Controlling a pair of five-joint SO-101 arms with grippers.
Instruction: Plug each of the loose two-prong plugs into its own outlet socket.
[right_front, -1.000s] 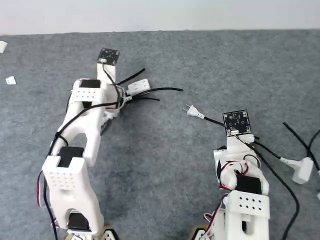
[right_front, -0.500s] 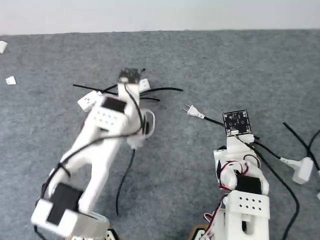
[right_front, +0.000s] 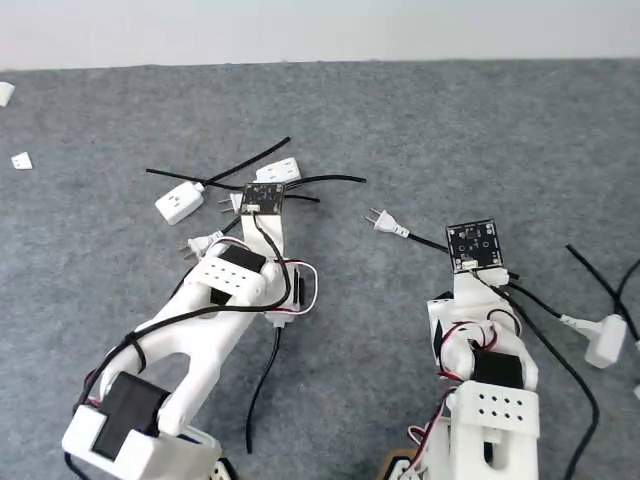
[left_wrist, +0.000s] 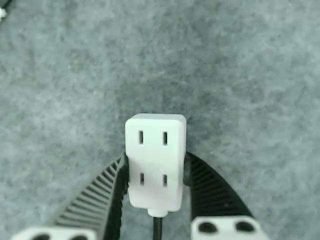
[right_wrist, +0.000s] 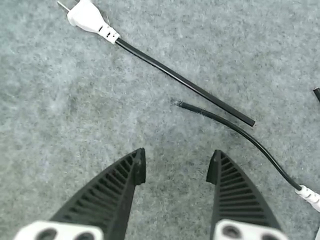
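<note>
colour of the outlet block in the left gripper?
The rectangular plastic outlet block is white with dark slots; clearest in the left wrist view.

Bright, even, soft light, probably from overhead. Grey felt-like table cover (right_front: 400, 130) evenly lit, no glare. White plastic left arm (right_front: 190, 350) bright but not washed out, with a thin soft shadow hugging it. A diffuse dark patch lies on the cover just ahead of the left gripper (left_wrist: 155, 161) and its clamped white two-socket outlet block (left_wrist: 155, 145). No hard shadow around the spread right gripper (right_wrist: 177, 160).
</note>
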